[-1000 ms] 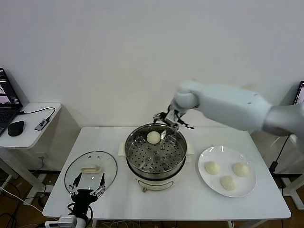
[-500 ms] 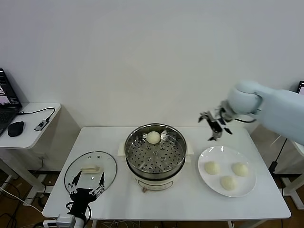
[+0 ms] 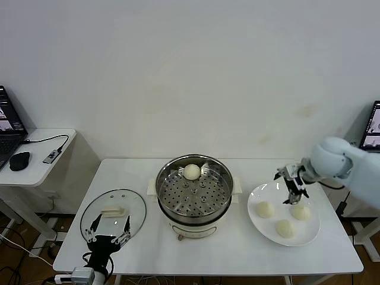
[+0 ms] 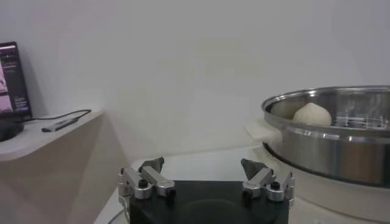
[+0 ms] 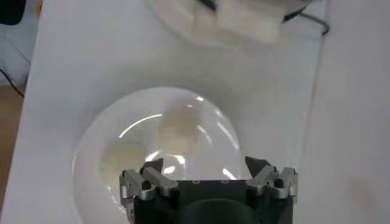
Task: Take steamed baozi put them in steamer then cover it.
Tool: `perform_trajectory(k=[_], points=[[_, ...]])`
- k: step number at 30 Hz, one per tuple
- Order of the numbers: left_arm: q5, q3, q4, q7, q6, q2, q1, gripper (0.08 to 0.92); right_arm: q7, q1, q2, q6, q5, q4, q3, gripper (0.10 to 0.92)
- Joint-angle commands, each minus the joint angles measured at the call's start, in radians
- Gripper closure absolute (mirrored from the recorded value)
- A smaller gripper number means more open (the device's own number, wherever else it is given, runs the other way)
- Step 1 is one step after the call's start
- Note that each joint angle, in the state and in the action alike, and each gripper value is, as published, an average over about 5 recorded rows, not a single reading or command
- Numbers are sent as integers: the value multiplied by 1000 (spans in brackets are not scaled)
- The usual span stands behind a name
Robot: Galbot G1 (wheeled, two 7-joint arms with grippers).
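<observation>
One bun [image 3: 191, 171] sits inside the steamer [image 3: 193, 193], on the tray with holes, near the back wall. Three more buns [image 3: 265, 209] wait on the white plate [image 3: 256, 222] to the right of the steamer, so three are not yet in the pot. The right gripper [image 3: 293, 184] hangs high over the plate, above the bun at the back right [image 3: 300, 212]. Its fingers are spread wide and hold nothing. I think it is on its way to the bun nearest the steamer. The left gripper [image 3: 108, 229] waits high at the front left of the table [image 3: 142, 246], fingers wide and empty. It is well above the glass lid [image 3: 113, 212], which lies flat on the table. The lid is off so the buns can go in, and I think that arm is placed to lift it when the pot is full.
</observation>
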Motion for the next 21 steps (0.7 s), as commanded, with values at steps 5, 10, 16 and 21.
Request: perform_trajectory(k=[5,10,16,21], points=[[1,-16,-1,1,2,0,3,177,18,-273,137,2,-83,-179,181,203],[2,-19,-1,1,2,0,2,177,36,-278,195,10,-88,-225,189,203],[3,-22,5,1,2,0,-2,177,42,-285,241,10,-98,-266,198,203],[3,-20,10,2,2,0,-5,177,40,-294,253,-2,-105,-271,203,207]])
